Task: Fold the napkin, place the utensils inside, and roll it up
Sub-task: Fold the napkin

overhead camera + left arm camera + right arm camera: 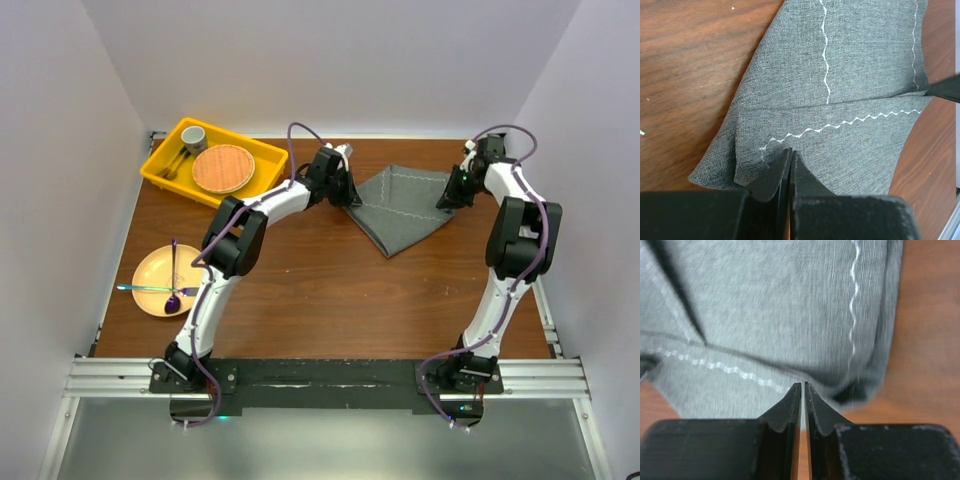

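Observation:
The grey-green napkin (pixel 400 210) lies folded over unevenly at the back of the table, its point toward the arms. My left gripper (pixel 345 192) is at its left corner. In the left wrist view the jaws (pixel 790 150) are shut on the hem of the napkin (pixel 865 65), beside the pale zigzag stitching. My right gripper (pixel 452 195) is at the right corner. Its jaws (pixel 803 384) stand a thin slit apart at the edge of the napkin (pixel 765 305), with nothing between them. The utensils, a purple spoon (pixel 173 290) and another piece (pixel 150 289), lie on a yellow plate (pixel 145 265) at the left.
A yellow tray (pixel 165 160) at the back left holds a wooden plate (pixel 223 168), a cup (pixel 193 135) and more cutlery (pixel 175 165). White walls close in the table on three sides. Bare wood lies between the napkin and the arm bases.

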Robot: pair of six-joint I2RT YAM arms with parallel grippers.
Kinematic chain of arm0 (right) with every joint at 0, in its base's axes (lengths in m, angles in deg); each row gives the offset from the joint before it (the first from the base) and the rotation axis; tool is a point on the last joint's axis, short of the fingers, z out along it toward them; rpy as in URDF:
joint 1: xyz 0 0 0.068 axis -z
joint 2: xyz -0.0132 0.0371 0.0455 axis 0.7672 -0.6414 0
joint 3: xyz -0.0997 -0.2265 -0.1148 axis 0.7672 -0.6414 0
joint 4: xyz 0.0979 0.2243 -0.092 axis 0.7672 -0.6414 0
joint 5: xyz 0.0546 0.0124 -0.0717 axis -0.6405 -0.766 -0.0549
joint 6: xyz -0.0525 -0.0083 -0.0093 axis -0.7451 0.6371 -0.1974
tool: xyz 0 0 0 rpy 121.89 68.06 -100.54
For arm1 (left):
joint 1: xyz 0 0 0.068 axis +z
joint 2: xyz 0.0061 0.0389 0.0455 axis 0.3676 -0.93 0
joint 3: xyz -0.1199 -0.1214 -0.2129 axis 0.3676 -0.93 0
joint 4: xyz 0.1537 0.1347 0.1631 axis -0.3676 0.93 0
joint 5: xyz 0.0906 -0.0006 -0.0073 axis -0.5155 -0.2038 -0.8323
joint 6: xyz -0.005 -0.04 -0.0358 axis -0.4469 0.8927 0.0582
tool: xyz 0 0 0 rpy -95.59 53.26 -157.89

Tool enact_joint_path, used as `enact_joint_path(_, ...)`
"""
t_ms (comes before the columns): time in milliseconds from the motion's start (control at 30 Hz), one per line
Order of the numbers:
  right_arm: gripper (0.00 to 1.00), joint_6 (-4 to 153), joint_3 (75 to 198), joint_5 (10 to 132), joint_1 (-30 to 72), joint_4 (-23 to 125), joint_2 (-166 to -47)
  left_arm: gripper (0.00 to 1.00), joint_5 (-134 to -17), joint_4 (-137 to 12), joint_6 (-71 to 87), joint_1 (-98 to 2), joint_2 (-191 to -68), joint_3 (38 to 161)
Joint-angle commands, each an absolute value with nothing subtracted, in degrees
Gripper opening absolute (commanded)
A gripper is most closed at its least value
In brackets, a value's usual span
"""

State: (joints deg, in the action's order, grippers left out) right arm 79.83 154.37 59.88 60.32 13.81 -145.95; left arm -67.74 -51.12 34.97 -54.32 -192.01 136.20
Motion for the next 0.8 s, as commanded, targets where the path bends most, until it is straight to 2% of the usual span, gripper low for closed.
enact_joint_path(0, 0.11, 77.49, 149.88, 62.16, 60.82, 13.72, -138.62, 0.02, -68.06, -50.96, 33.82, -54.27, -191.12, 138.06)
enact_joint_path(167, 0.1, 77.4, 144.95, 62.16, 61.0, 18.21, -140.72, 0.03, -68.41, -50.34, 33.91, -54.35, -190.16, 138.32)
enact_joint_path(333, 0.12, 77.66, 148.1, 63.12, 60.3, 19.09, -142.67, 0.14, -70.78, -46.92, 34.09, -54.7, -184.54, 138.86)
enact_joint_path(367, 0.15, 77.23, 148.81, 63.91, 59.95, 18.48, -142.14, 0.16, -71.22, -46.48, 34.09, -54.71, -183.14, 138.42)
enact_joint_path(400, 0.23, 76.79, 150.38, 64.88, 59.51, 16.47, -141.61, 0.2, -71.92, -45.6, 34.35, -54.79, -180.25, 137.89)
enact_joint_path(467, 0.3, 75.56, 151.8, 68.2, 57.84, 14.27, -138.9, 0.24, -72.89, -44.2, 34.35, -54.62, -176.9, 135.61)
enact_joint_path(500, 0.38, 75.12, 152.5, 69.88, 56.27, 12.34, -137.67, 0.28, -73.94, -42.45, 34.26, -54.36, -173.49, 133.77)
enact_joint_path(633, 0.55, 72.31, 151.98, 78.5, 50.56, 9.95, -129.24, 0.35, -74.04, -39.27, 34.79, -53.3, -164.07, 126.92)
enact_joint_path(767, 0.65, 63.53, 149.52, 82.64, 40.54, 11.35, -125.8, 0.37, -73.51, -38.3, 37.42, -51.11, -152.83, 115.76)
